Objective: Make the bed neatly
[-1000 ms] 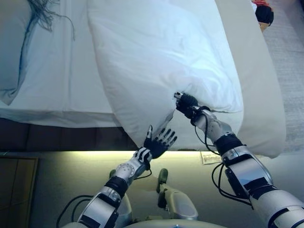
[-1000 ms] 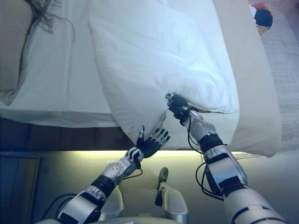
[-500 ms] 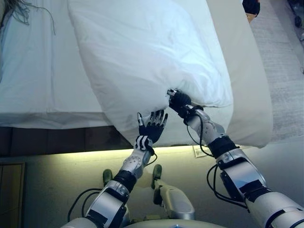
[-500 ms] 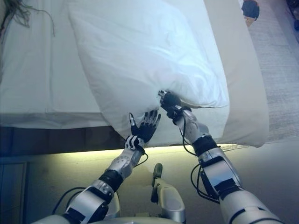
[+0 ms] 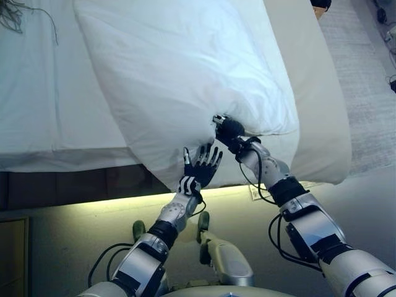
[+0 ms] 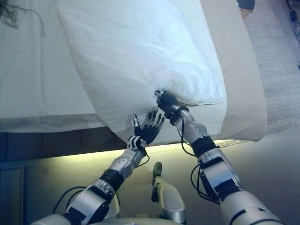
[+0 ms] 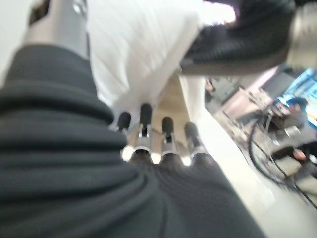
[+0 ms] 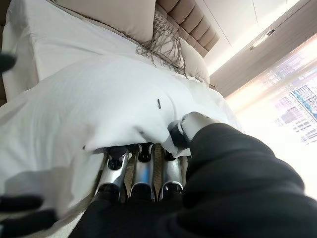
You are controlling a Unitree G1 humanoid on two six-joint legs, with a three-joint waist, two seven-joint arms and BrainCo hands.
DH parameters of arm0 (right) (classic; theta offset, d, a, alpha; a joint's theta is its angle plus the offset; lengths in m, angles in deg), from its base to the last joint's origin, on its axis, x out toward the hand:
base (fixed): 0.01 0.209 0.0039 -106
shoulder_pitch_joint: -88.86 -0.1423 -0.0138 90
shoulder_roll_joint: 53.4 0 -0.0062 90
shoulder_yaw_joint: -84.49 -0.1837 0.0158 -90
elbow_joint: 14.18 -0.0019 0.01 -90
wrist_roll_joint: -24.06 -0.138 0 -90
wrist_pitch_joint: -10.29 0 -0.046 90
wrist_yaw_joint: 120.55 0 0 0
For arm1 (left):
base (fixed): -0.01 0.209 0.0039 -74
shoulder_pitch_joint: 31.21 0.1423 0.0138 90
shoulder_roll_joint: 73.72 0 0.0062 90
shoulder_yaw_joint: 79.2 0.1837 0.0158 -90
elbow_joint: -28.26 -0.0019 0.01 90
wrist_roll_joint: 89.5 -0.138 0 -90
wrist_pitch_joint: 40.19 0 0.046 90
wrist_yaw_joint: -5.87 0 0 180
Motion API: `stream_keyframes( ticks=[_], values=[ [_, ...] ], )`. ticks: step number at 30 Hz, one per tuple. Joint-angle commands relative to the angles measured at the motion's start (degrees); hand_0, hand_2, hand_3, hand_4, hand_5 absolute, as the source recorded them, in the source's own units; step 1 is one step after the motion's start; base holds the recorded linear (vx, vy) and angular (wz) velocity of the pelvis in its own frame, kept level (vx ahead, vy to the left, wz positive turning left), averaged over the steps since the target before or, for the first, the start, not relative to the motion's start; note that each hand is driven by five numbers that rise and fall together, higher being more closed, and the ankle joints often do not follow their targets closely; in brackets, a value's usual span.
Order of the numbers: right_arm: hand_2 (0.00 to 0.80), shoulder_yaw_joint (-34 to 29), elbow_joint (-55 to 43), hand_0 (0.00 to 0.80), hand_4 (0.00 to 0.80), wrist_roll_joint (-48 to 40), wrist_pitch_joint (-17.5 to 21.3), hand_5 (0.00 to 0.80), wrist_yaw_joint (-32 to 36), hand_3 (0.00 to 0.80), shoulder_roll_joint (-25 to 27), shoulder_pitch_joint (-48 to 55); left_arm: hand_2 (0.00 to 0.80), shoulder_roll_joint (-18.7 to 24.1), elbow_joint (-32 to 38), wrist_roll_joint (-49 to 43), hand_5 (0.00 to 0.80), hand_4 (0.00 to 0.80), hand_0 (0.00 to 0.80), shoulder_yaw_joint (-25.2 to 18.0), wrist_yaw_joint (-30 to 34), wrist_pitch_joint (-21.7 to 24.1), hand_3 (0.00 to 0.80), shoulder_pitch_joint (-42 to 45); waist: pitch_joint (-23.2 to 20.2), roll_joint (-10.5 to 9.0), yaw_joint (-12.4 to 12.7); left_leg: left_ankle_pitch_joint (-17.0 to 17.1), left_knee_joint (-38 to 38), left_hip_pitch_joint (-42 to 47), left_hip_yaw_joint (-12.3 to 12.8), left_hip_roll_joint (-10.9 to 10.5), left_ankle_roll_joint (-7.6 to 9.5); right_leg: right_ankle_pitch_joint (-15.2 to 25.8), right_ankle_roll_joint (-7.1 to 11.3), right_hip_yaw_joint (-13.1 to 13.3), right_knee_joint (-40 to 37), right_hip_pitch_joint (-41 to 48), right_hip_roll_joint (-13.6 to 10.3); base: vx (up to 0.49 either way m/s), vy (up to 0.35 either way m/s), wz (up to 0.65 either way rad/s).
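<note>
A thick white duvet (image 5: 179,68) lies folded across the bed, its near corner hanging over the bed's edge. My right hand (image 5: 229,130) is shut on that corner. In the right wrist view its fingers (image 8: 141,171) lie under the duvet's edge (image 8: 89,109) and the thumb (image 8: 185,130) presses on top. My left hand (image 5: 199,170) is open, fingers spread and pointing up, just below and left of the right hand, against the hanging cloth. The left wrist view shows its straight fingers (image 7: 166,131) holding nothing.
The white sheet (image 5: 49,105) covers the bed's left part. A beige cover (image 5: 309,93) drapes the bed's right side. A fringed throw (image 5: 12,12) lies at top left, and pillows (image 8: 114,15) at the headboard. Grey carpet (image 5: 365,74) runs along the right. A lit strip (image 5: 93,201) glows under the dark bed base.
The camera has shifted. My left hand has moved a little at the hanging duvet, close under the right hand. My right hand keeps its hold on the corner.
</note>
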Motion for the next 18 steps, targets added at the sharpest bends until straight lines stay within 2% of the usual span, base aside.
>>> stream_keyframes(
  ticks=[1, 3, 8, 12, 18],
  values=[
    [0.800, 0.45, -7.50, 0.800, 0.800, -3.46, 4.35, 0.800, 2.51, 0.800, 1.32, -6.78, 0.000, -8.55, -1.97, 0.63, 0.000, 0.000, 0.000, 4.30, -2.88, -3.87, 0.000, -5.22, -0.22, 1.60, -0.54, 4.50, -2.15, -2.65, -0.92, 2.07, 0.61, -2.13, 2.19, -0.43, 4.71, -0.09, -2.19, 0.000, 0.000, 0.00],
    [0.800, 0.71, -8.22, 0.800, 0.800, -3.58, 4.23, 0.800, 1.79, 0.800, 1.59, -7.15, 0.000, -8.66, -2.64, 0.79, 0.000, 0.000, 0.000, 5.03, -3.92, -3.62, 0.000, -4.24, 0.09, 1.84, -0.46, 4.66, -2.28, -2.80, -1.04, 1.93, 0.66, -2.06, 2.15, -0.51, 4.78, -0.34, -2.25, 0.000, 0.000, 0.00],
    [0.800, 1.52, -8.29, 0.800, 0.800, -4.17, 4.32, 0.800, 1.66, 0.800, 2.22, -8.03, 0.000, -8.69, -3.88, 0.82, 0.000, 0.000, 0.000, 4.79, -0.40, -4.17, 0.000, -3.36, 0.74, 1.84, -0.29, 4.86, -2.47, -2.96, -1.14, 1.90, 0.58, -1.97, 2.23, -0.64, 4.83, -0.66, -2.33, 0.000, 0.000, 0.00],
    [0.800, 1.31, -7.92, 0.800, 0.800, -4.48, 4.20, 0.800, 2.36, 0.800, 2.65, -8.28, 0.000, -8.78, -3.37, 0.82, 0.000, 0.000, 0.000, 3.99, 2.58, -2.45, 0.000, -3.88, 0.94, 1.92, -0.36, 4.95, -2.66, -2.85, -1.15, 1.81, 0.54, -1.92, 2.29, -0.74, 4.79, -0.63, -2.34, 0.000, 0.000, 0.00],
    [0.800, 0.06, -8.33, 0.800, 0.800, -5.08, 3.62, 0.800, 2.75, 0.800, 3.20, -7.68, 0.000, -8.13, -2.33, 0.82, 0.000, 0.000, 0.000, -0.18, 7.15, 3.21, 0.000, -5.45, 0.93, 2.41, -0.58, 5.25, -2.64, -3.09, -1.41, 1.90, 0.42, -2.24, 2.20, -0.77, 5.31, -1.07, -2.45, 0.000, 0.000, 0.00]
  ],
)
